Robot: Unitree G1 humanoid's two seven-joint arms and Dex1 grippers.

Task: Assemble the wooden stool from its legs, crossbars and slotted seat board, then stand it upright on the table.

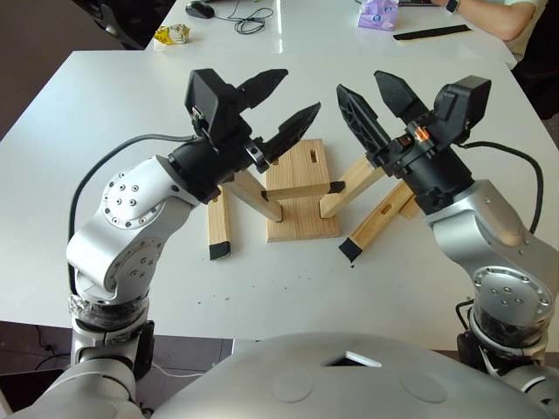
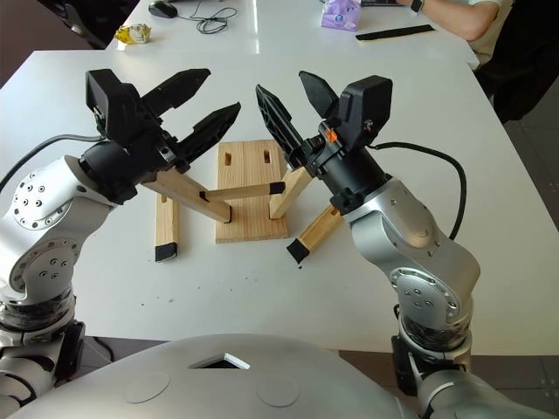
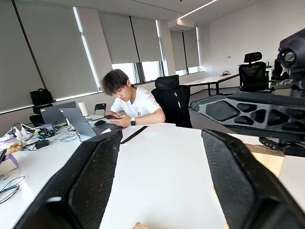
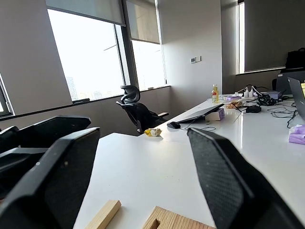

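The slotted seat board (image 1: 301, 209) lies flat in the middle of the white table. Two legs (image 1: 255, 195) (image 1: 354, 185) joined by a crossbar (image 1: 301, 190) stand up from its slots. A loose leg (image 1: 218, 225) with a black foot lies left of the board, and another leg (image 1: 380, 223) lies to its right. My left gripper (image 1: 284, 105) hangs open above the board's left side, holding nothing. My right gripper (image 1: 360, 83) is open above the right side, also holding nothing. The board's edge (image 4: 176, 222) shows low between the right fingers (image 4: 224, 191).
On the adjoining table behind lie a yellow packet (image 1: 172, 34), a mouse (image 1: 200, 10) with its cable, a purple tissue pack (image 1: 378, 13) and a black strip (image 1: 431, 33). The white table (image 1: 105, 96) has bare surface at left, at the far side and along the front.
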